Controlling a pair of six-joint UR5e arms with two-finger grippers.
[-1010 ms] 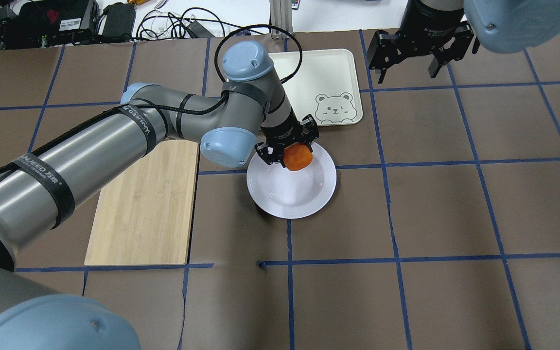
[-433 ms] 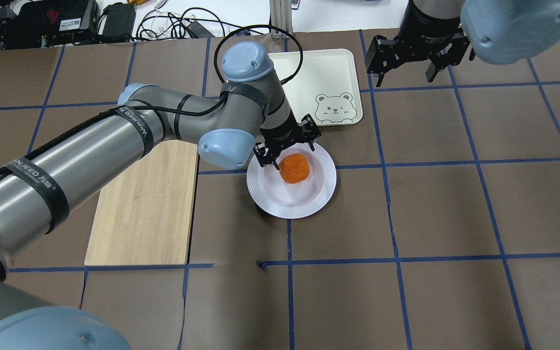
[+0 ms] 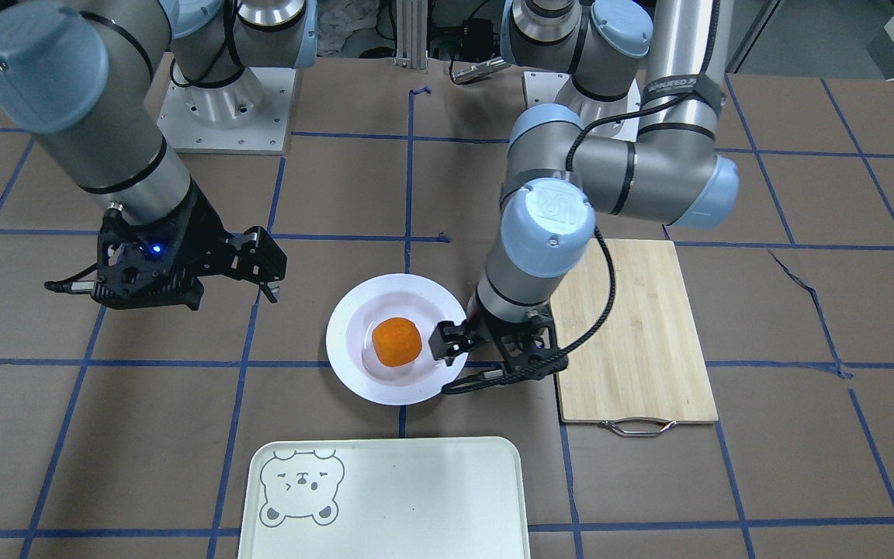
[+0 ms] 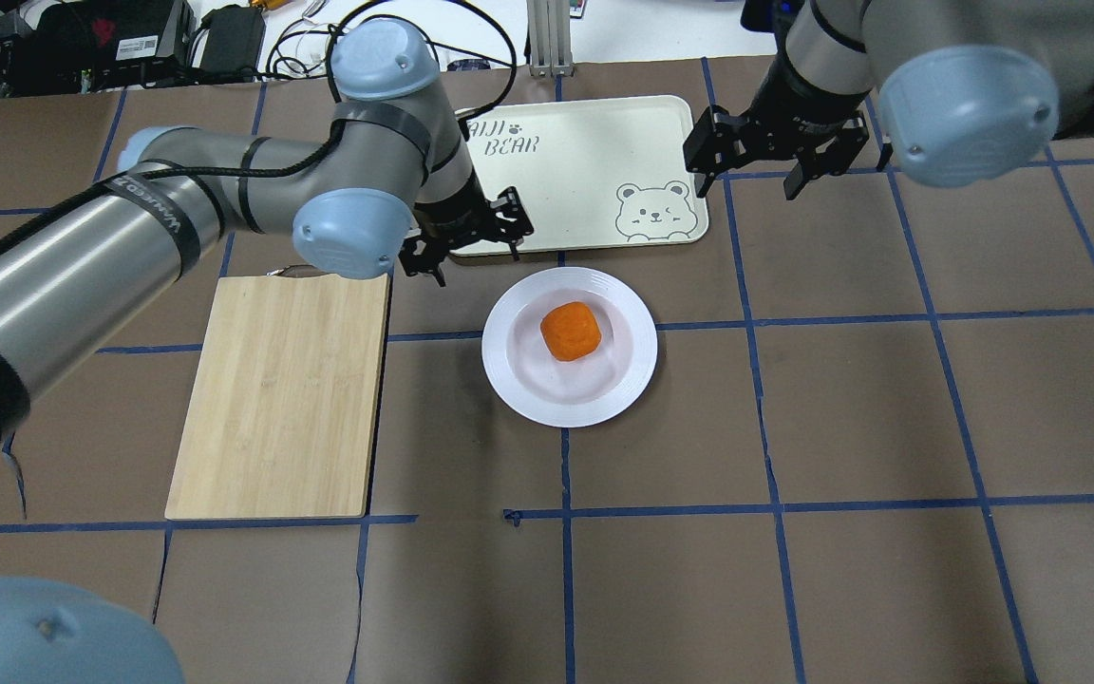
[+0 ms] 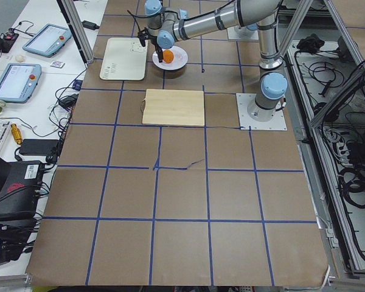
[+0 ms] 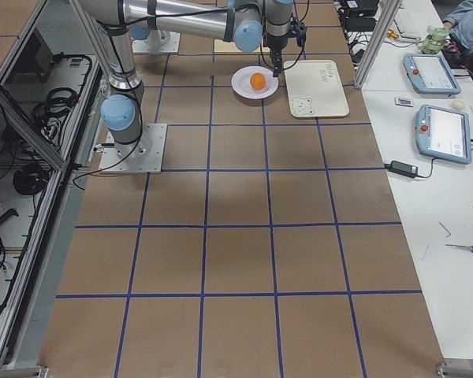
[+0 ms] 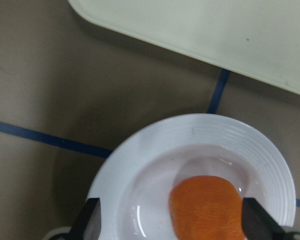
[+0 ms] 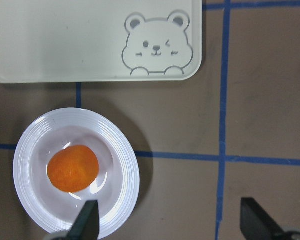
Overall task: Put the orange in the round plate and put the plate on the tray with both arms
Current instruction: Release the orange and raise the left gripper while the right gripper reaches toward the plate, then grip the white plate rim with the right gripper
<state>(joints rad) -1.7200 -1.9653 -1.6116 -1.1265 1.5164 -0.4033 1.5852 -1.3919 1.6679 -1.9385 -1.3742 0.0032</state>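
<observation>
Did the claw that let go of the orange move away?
Yes. The left gripper has pulled off the round plate, leftward and up in the overhead view, to the tray's near edge.

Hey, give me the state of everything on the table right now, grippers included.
tray: flat on the table, plate not on it.
round plate: flat on the table, beside the tray.
orange: loose in the plate's well.
left gripper: open, empty.
right gripper: open, empty.
cutting board: lying flat.
</observation>
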